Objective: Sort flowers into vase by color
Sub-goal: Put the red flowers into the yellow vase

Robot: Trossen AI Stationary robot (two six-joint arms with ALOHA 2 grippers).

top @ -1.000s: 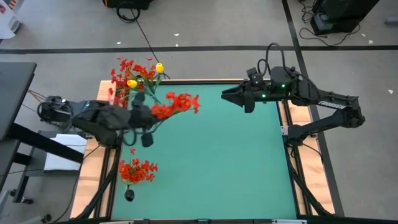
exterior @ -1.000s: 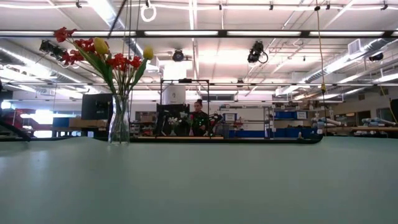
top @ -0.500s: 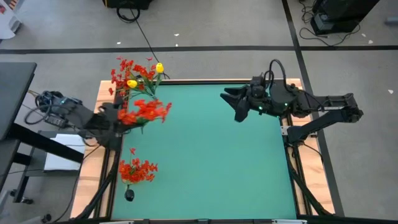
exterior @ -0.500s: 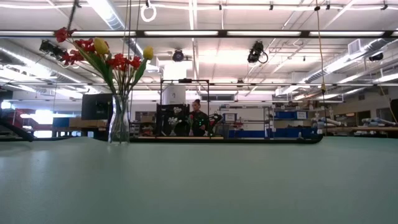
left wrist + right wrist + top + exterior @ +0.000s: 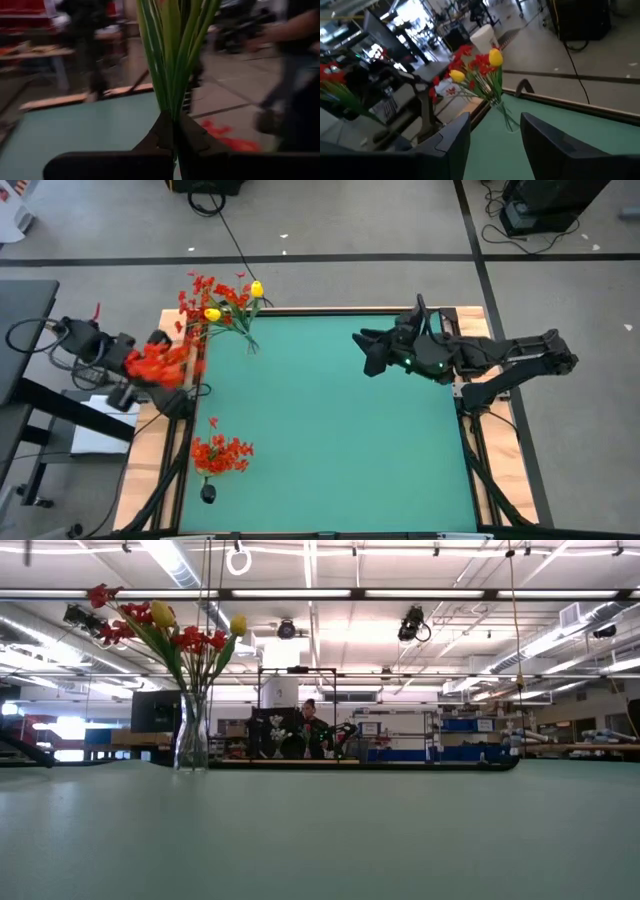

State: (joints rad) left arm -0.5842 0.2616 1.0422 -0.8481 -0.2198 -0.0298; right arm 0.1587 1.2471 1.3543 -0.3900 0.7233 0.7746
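A: Where is the left gripper (image 5: 173, 131)?

B: Out past the table's left edge, over the wooden frame. Its jaws are closed on the green stems (image 5: 172, 55) of a red flower spray (image 5: 158, 364). In the high view the red blossoms blur over the arm there; in the left wrist view the stems rise straight up from between the dark fingers.

A: And the right gripper (image 5: 361, 348)?

B: It hangs over the green table (image 5: 340, 440), toward the far right, pointing left. The jaws stand apart with nothing between them. In the right wrist view the two fingers (image 5: 454, 135) frame the vase across the table.

A: What about the rest of the flowers?

B: A clear glass vase (image 5: 192, 735) stands at the far left corner of the table. It holds red sprays and yellow tulip buds (image 5: 163, 613) together, one yellow bud low and one higher toward the right. Another red bunch (image 5: 221, 455) sits at the near left edge of the table, in a small dark holder (image 5: 208, 494).

A: Anything in the room behind?

B: In the low view a person (image 5: 311, 727) is far off behind the table, among shelves and equipment. The left wrist view shows blurred figures on the floor beyond the table edge.
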